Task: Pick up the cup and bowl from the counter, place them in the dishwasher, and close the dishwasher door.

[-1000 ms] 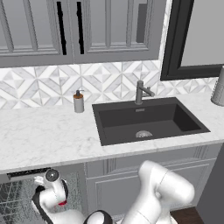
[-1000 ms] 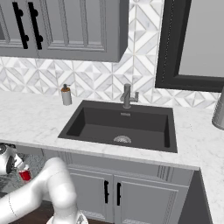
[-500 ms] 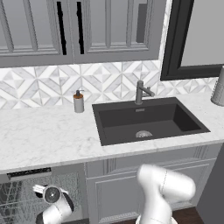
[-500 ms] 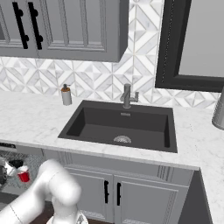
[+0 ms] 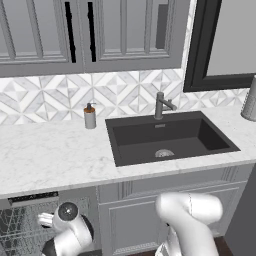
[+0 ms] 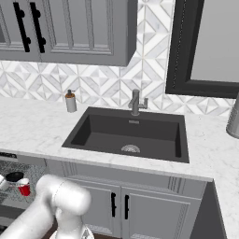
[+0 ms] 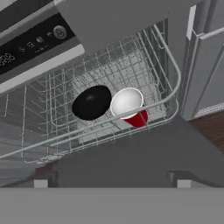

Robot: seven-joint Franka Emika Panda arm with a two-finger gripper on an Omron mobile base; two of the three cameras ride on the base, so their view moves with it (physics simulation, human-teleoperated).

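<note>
The dishwasher (image 7: 30, 43) stands open with its grey wire rack (image 7: 173, 65) pulled out. In the rack the black bowl (image 7: 91, 102) and the red cup (image 7: 129, 105) sit side by side, touching or nearly so, the cup's white inside facing the hand camera. Both also show at the lower left of the right base view, the bowl (image 6: 14, 177) and the cup (image 6: 24, 187). My gripper (image 7: 112, 181) hangs back from the rack, open, its fingertips (image 7: 43, 178) wide apart with nothing between them. A flat dark grey panel, the dishwasher door (image 7: 131, 153), lies below the rack's front edge. The counter (image 5: 50, 155) is above.
A dark sink (image 5: 170, 137) with a faucet (image 5: 162, 105) is set in the counter, and a light grey soap dispenser (image 5: 89, 116) stands at the backsplash. Grey cabinet doors (image 6: 116, 205) flank the dishwasher on the right. My white arm (image 5: 190, 215) crosses in front of them.
My hand has eased back and slightly down from the rack with its jaws spreading. The cup stays in the rack beside the bowl.
</note>
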